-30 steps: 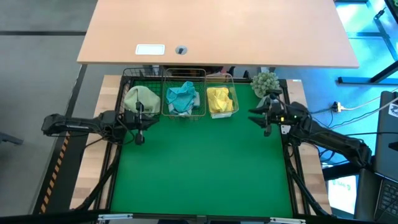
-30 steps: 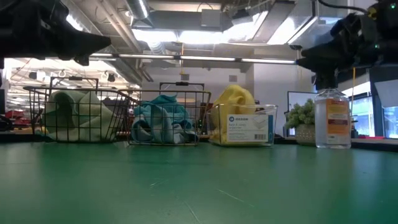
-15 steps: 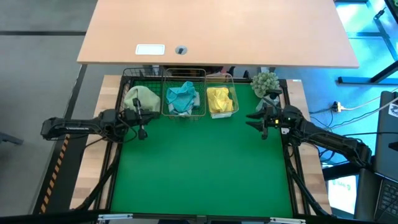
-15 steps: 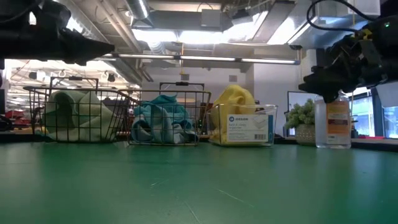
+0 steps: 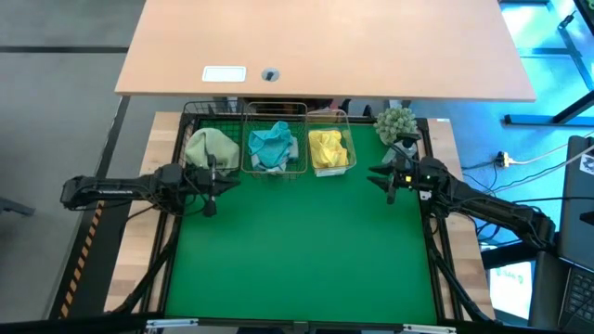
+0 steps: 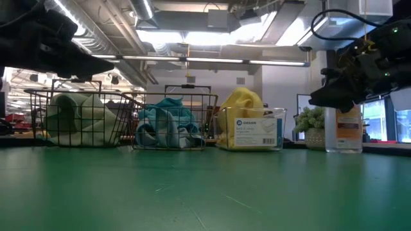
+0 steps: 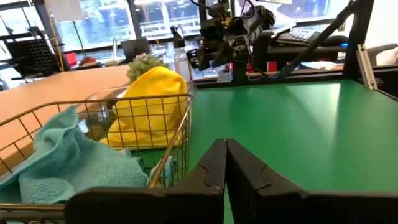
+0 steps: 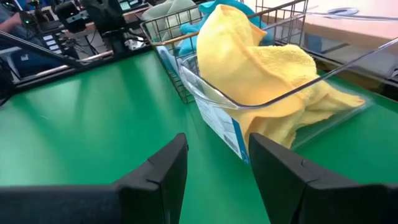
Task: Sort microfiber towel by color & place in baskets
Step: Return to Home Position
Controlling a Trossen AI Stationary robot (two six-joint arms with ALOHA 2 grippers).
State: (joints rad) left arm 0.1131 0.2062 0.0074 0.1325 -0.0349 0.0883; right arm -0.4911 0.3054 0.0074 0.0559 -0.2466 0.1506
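Three baskets stand in a row at the far edge of the green mat. The black one [image 5: 190, 125] holds a pale green towel [image 5: 210, 147]. The copper one [image 5: 299, 139] holds a teal towel [image 5: 272, 144]. A clear-walled one with a label [image 8: 224, 127] holds a yellow towel [image 5: 328, 148]. My left gripper [image 5: 212, 186] hovers shut just on the near side of the black basket, its fingers together in the left wrist view [image 7: 225, 155]. My right gripper [image 5: 384, 178] hovers open to the right of the clear basket, and the right wrist view [image 8: 217, 155] looks toward the yellow towel [image 8: 261, 68].
A small potted plant [image 5: 396, 122] and a clear pump bottle [image 6: 341, 128] stand at the far right corner, close behind my right gripper. The green mat [image 5: 297, 250] stretches bare toward the near edge. A wooden desk [image 5: 325, 46] lies beyond the baskets.
My right gripper has come down from high above the bottle and drifted a little toward the table's left. My left arm has sunk slightly. The towels and baskets have stayed put.
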